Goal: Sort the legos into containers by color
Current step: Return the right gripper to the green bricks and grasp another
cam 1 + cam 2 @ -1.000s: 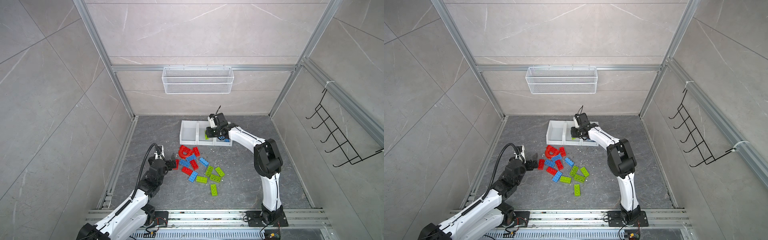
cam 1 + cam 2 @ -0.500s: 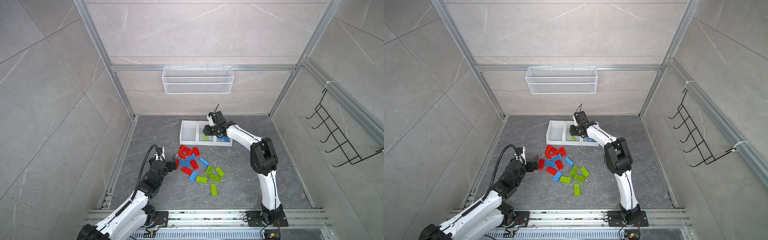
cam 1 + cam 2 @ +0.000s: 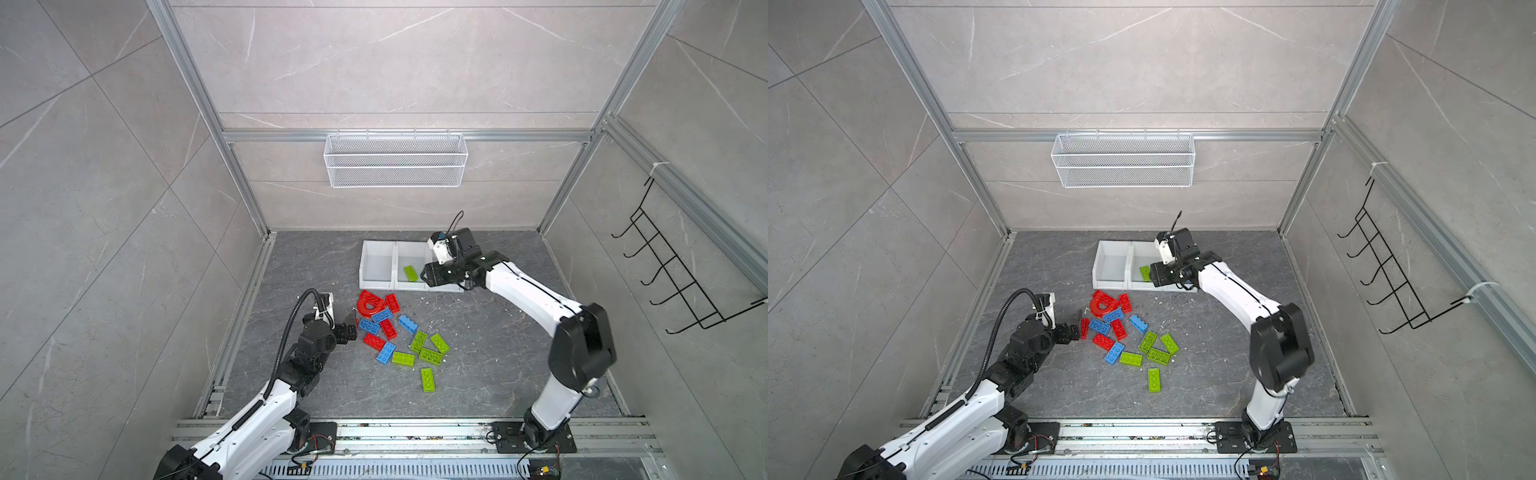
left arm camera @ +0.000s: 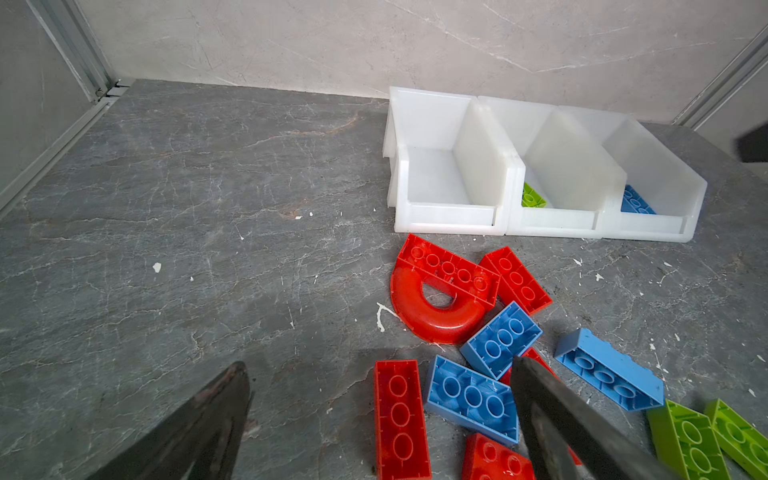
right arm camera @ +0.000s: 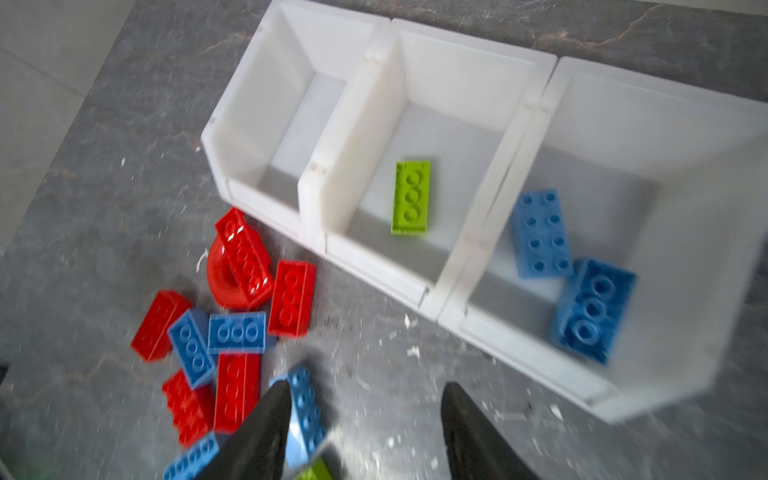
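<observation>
Hovering low at the pile's edge: left gripper (image 4: 379,362), fingers spread wide, nothing gripped. A red brick (image 4: 399,415) lies underside-up between them, with a blue brick (image 4: 471,397) just beside it, maybe touching. Right gripper (image 5: 368,384) hangs by the front lips of the containers (image 4: 552,224), fingers apart and empty.

Bins now: left bin (image 5: 257,104) is empty, middle bin (image 5: 453,75) holds one green brick (image 5: 411,197), and right bin (image 5: 665,116) holds two blue bricks (image 5: 540,232). The rest of the legos sit loose on the tabletop (image 3: 498,353), just in front of the bins.

My read: the step in hand is left picking that red brick. Square the fingers to its long sides and shift off the blue neighbour so only red gets pinched. Go fully down before closing. The empty bin looks like red's home.

Room: bare tabletop on the pile's outer side gives a good approach lane. The red arch (image 4: 436,320) sits near the left bin's front lip, so carry high over it. The right arm crowds only the middle and right bins.
</observation>
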Controlling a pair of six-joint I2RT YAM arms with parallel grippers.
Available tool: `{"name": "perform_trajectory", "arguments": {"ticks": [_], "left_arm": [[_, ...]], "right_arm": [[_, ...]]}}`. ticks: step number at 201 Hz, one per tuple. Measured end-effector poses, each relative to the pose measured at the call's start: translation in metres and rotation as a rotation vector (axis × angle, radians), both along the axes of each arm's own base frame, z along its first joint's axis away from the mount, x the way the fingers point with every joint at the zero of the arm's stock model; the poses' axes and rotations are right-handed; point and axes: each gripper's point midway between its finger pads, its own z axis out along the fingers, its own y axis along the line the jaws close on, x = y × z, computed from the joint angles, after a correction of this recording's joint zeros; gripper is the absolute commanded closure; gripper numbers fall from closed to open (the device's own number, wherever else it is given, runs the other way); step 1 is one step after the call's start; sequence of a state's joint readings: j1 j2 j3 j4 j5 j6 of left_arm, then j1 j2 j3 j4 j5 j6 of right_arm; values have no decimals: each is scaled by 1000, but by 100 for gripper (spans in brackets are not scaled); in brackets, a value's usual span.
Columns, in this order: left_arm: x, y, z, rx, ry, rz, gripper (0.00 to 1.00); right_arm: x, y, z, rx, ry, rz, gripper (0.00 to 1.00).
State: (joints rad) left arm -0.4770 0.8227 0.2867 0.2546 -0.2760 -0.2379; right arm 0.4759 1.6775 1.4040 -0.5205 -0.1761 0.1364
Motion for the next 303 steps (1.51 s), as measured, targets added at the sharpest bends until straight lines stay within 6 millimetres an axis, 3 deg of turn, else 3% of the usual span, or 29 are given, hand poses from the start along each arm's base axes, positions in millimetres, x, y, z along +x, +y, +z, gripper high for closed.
{"name": "perform_trajectory", "arguments": {"ticks": [15, 28, 63, 100, 156, 188, 266, 303], "left_arm": [[0, 0, 0, 1, -1, 1, 0], [0, 1, 0, 6, -1, 2, 0], [0, 2, 1, 7, -5, 8, 0], [-1, 3, 14, -14, -46, 9, 0], [-1, 3, 11, -9, -37, 8, 0], [-1, 2, 5, 1, -18, 8, 0], [0, 2, -4, 16, 11, 8, 0], [0, 2, 1, 9, -4, 8, 0]], "right_arm": [[-29, -12, 10, -9, -15, 16, 39], [-53, -20, 5, -28, 4, 24, 39], [-102, -45, -53, -139, 173, -6, 39], [-130, -64, -93, -211, 286, -34, 42], [-145, -34, -123, -188, 335, 62, 42], [-143, -27, -140, -198, 360, 58, 42], [-136, -36, -162, -272, 380, -15, 42], [-122, -45, -160, -285, 365, -73, 40]]}}
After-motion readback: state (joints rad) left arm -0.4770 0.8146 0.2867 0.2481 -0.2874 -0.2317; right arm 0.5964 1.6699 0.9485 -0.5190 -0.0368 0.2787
